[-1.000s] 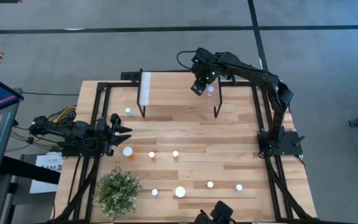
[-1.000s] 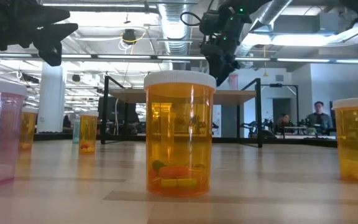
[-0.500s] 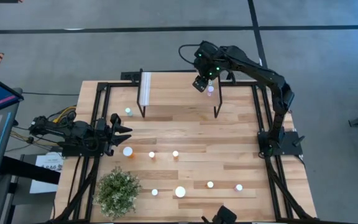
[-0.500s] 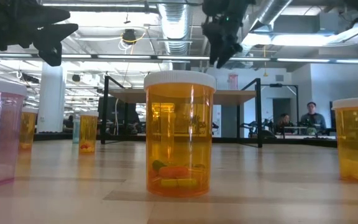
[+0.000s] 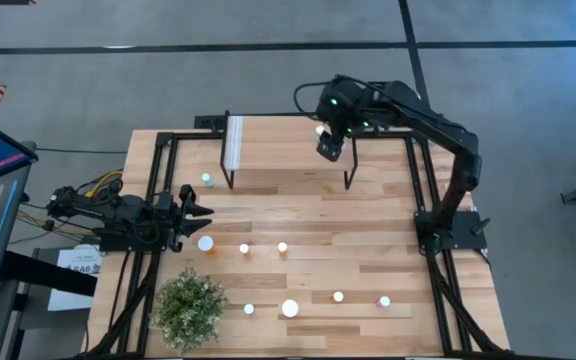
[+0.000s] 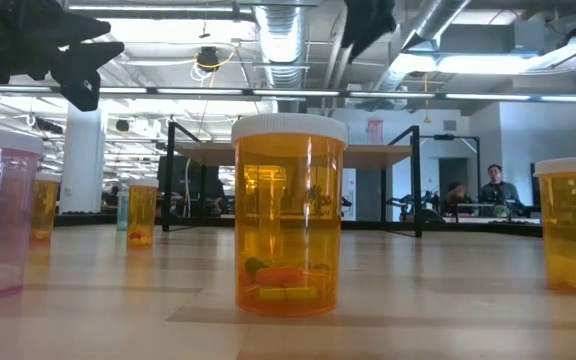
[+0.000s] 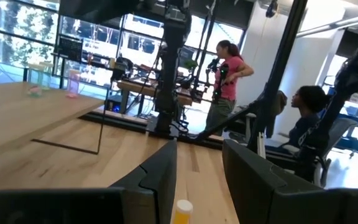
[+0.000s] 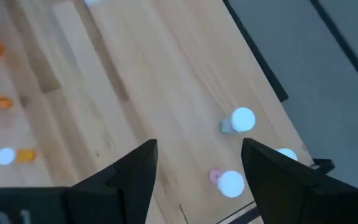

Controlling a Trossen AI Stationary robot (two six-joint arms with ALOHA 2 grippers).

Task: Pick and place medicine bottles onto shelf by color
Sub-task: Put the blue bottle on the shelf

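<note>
High view shows your right gripper (image 5: 330,146) hanging over the right end of the shelf (image 5: 278,150), fingers spread wide and nothing between them. The right wrist view backs that up: under the open fingers there's a pink bottle (image 8: 227,182) and a teal one (image 8: 239,121) standing upright on the shelf, caps up, just beside each other, plus a third white cap (image 8: 285,155) near the edge. So the loose bottles on the table lie well apart from that gripper; the nearest are the ones under it on the shelf. Your left gripper (image 5: 194,209) sits parked at the left edge, part open and empty, with a big-capped bottle (image 5: 205,243) just beside it. I'd say left is nearer for that one.
</note>
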